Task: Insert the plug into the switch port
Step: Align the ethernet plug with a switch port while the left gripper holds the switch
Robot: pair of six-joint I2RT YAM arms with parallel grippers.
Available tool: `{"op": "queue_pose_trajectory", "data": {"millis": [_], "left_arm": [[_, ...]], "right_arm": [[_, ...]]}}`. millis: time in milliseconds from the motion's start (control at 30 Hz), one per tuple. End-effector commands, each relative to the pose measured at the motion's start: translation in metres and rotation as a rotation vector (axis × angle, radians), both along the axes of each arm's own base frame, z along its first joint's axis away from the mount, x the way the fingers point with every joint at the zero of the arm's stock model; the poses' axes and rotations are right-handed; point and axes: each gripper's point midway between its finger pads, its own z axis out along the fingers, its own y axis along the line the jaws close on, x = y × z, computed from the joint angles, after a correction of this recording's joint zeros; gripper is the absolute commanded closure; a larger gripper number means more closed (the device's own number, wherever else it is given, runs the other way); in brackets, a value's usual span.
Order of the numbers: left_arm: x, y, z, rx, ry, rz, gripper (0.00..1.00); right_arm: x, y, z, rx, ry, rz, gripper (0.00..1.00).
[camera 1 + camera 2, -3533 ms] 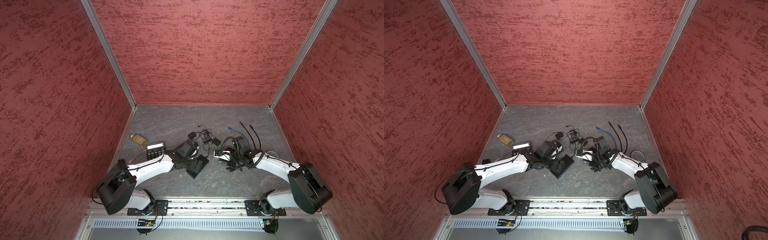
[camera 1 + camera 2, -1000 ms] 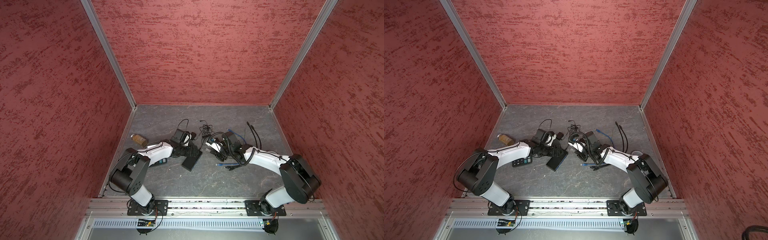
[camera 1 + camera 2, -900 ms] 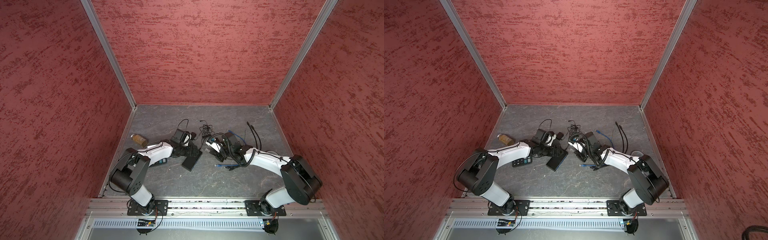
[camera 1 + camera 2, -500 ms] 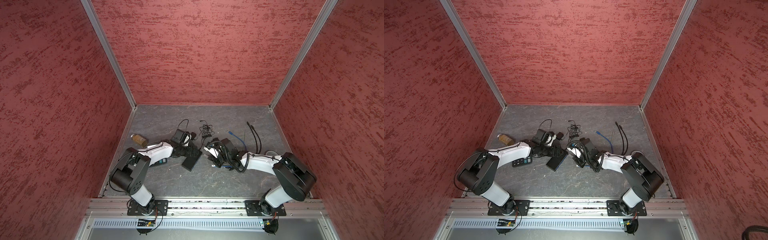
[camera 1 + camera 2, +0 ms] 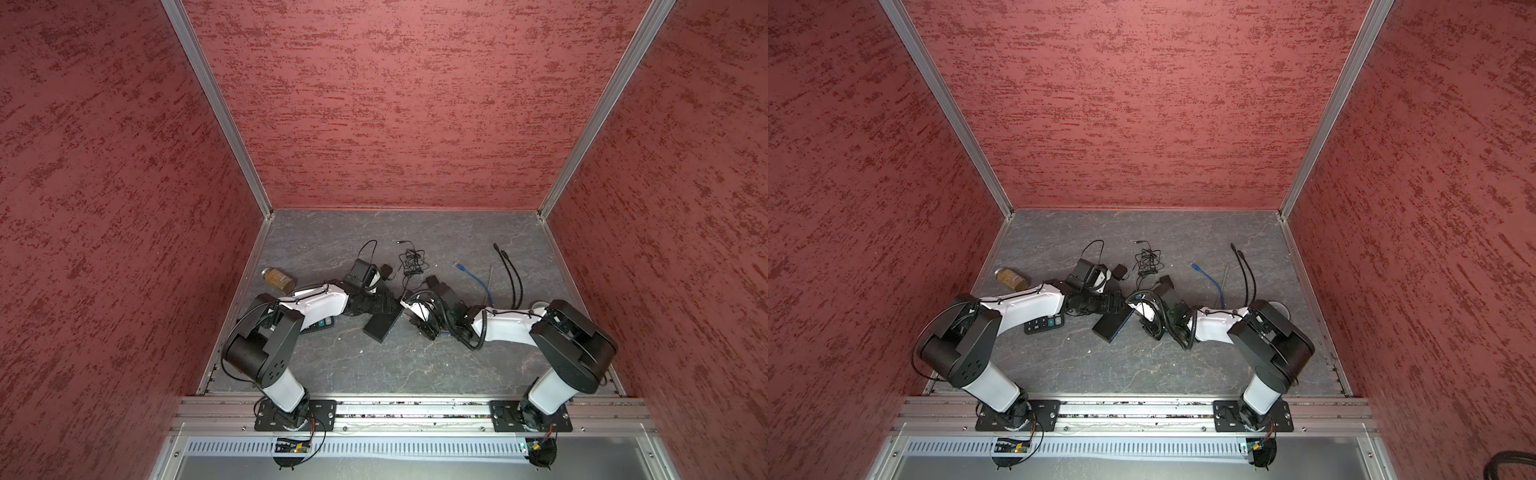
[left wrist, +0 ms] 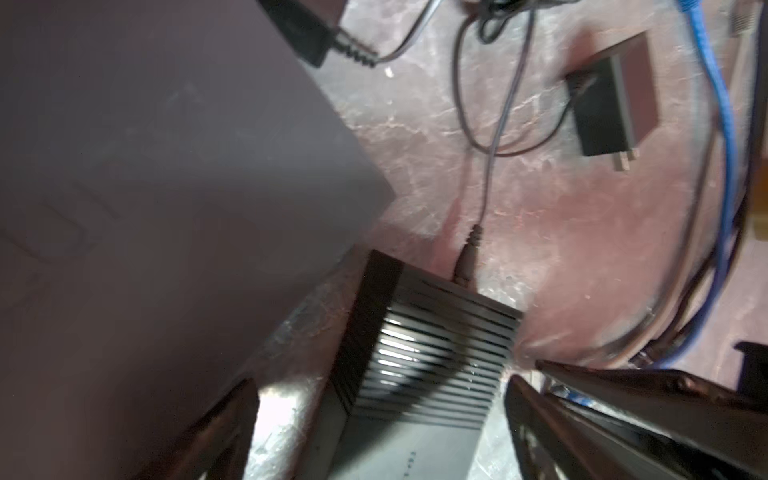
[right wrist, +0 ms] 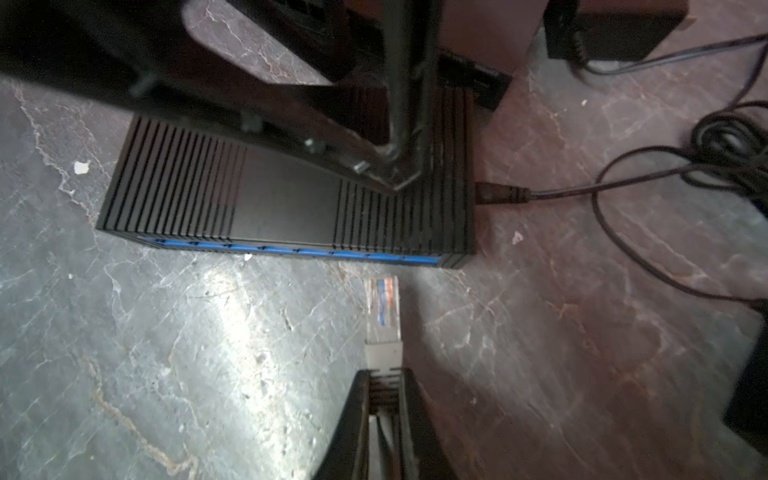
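The step in hand looks like the final approach. The right hand (image 7: 384,376) is clamped on the grey boot of a clear plastic network plug (image 7: 382,307). The plug points at the blue port strip (image 7: 291,250) and stops just short of it. That strip runs along one long side of the black ribbed rectangular switch (image 7: 286,199), which lies flat on the grey marbled table (image 7: 166,353). To do this well, the plug should be squared to a single opening, level with the row, and pushed straight along its own axis without twisting. The openings are hidden under the switch's top edge, and I cannot tell which way the plug's latch faces, so both deserve a check before pushing. The light switch would probably slide away under the push, so it needs bracing. The left hand (image 6: 378,384) is over it with its fingers spread wide to either side of the switch's short end. Whether they touch the casing I cannot tell, so they should grip or press down first. As for what holds what, that short end's socket holds the barrel of a thin black power lead (image 7: 498,194). A small amber jar (image 5: 279,279) lies well apart from the switch, beyond the left arm, and its contents are too small to make out.
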Motion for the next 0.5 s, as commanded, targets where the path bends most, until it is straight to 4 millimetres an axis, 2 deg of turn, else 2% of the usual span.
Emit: {"op": "queue_pose_trajectory", "data": {"millis": [0,200,467], "left_arm": [[0.014,0.009,-0.005,0.067,-0.012,0.077,0.11],[0.015,0.011,-0.007,0.099,-0.016,0.124,0.13],[0.016,-0.008,0.001,0.061,-0.046,0.09,0.15]], "right_arm": [[0.009,0.007,0.003,0.008,-0.04,-0.025,0.98],[0.013,0.011,0.008,0.009,-0.07,-0.036,0.98],[0.019,0.019,0.013,0.01,-0.091,-0.032,0.98]]}}
